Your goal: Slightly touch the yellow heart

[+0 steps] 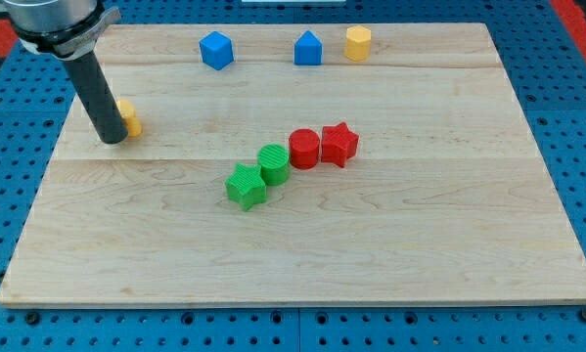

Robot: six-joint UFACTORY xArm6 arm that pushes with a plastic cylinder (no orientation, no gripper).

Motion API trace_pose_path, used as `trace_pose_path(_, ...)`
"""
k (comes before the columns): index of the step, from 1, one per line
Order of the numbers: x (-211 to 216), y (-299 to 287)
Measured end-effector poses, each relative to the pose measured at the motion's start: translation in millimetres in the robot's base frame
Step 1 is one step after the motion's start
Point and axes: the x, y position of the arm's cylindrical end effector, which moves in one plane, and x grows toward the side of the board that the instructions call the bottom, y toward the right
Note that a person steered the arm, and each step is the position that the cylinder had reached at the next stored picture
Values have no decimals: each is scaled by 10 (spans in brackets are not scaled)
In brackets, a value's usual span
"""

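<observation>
— Contact is what I want here, nothing more. My tip [110,139] stands at the view's left, on the tabletop [390,244], and the yellow heart [129,117] is just at its right side, half hidden behind the rod. I judge they touch or nearly touch; I cannot tell which.

— And the pincer, is it open or closed?

— No pincer exists on this arm, only the rod, so I cannot tell you any state.

— Why so far from the others?

— The heart sits alone there. The green star [246,187], green cylinder [273,163], red cylinder [304,149] and red star [339,144] make a row in the middle, well apart, so a soft push disturbs nothing.
</observation>
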Motion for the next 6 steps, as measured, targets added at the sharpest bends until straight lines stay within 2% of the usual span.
trace_pose_path(1, 341, -249)
trace_pose_path(2, 471, -304)
trace_pose_path(5, 386, 206)
trace_pose_path(6, 178, 405)
